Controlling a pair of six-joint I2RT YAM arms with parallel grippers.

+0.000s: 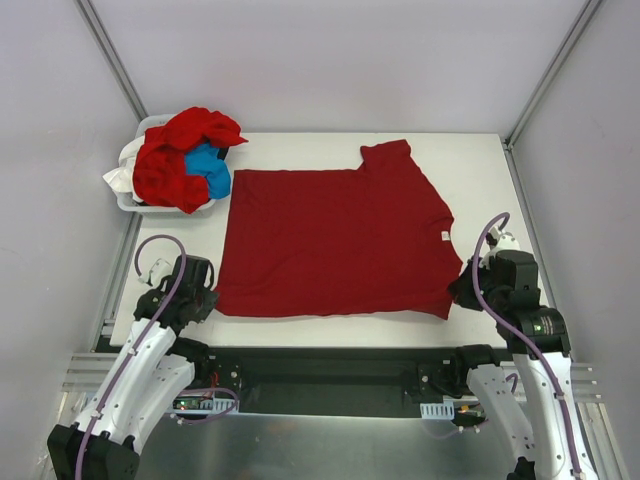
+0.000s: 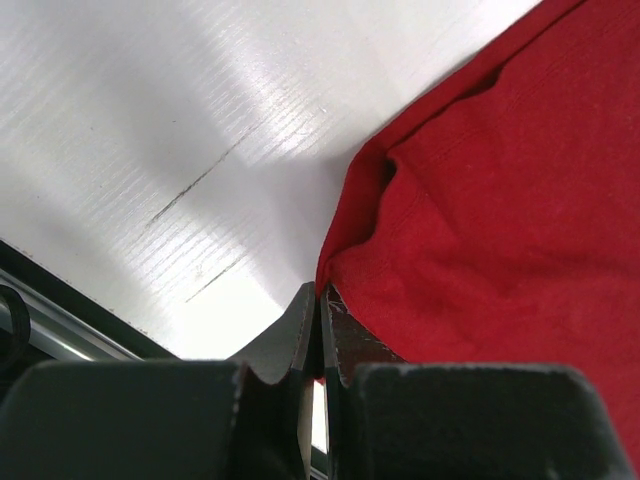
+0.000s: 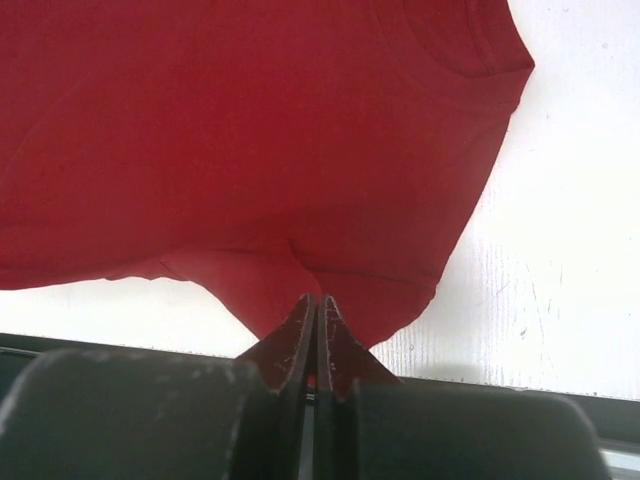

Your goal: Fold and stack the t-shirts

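Deep-red cloth t-shirt [image 1: 330,240] is spread on the white table [image 1: 480,160], near edge lifted; left gripper [image 2: 320,300] pinches its seven o'clock corner, right gripper [image 3: 317,305] its five o'clock corner

Bright, even light, with glare on the white table [image 2: 250,110] and soft shadows.

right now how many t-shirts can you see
3 clearly: one red t-shirt spread out on the table, a crumpled red one and a blue one heaped in the bin at far left. More may be buried there.
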